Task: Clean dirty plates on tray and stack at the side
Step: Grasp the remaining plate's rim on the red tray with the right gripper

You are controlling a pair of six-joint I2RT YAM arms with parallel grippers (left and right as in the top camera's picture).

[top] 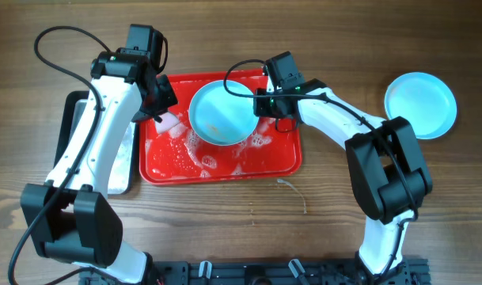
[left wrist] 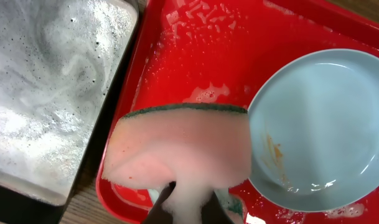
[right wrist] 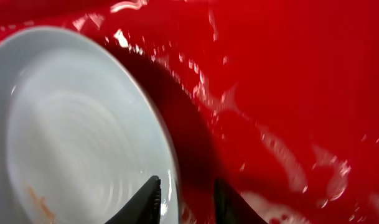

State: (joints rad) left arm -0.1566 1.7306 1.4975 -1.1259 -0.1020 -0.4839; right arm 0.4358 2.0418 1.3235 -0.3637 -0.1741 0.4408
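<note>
The right gripper (right wrist: 188, 200) is part open at the right rim of a streaked plate (top: 222, 112), which rests in the middle of the soapy tray (top: 280, 162). The left gripper (left wrist: 186, 214) clamps a sponge (left wrist: 183, 146) just left of it. A second plate (top: 419, 104) lies on the surface (top: 225, 229), upper right.

Left arm (top: 106, 134) reaches from the lower left of the overhead frame to upper centre-left, wrist pitched down. Left gripper (top: 163, 109) is clamped on a sponge (left wrist: 183, 149). Right arm (top: 343, 127) folds from lower right toward upper centre. Right gripper (right wrist: 188, 190) is part open around a plate (top: 221, 111) rim.
</note>
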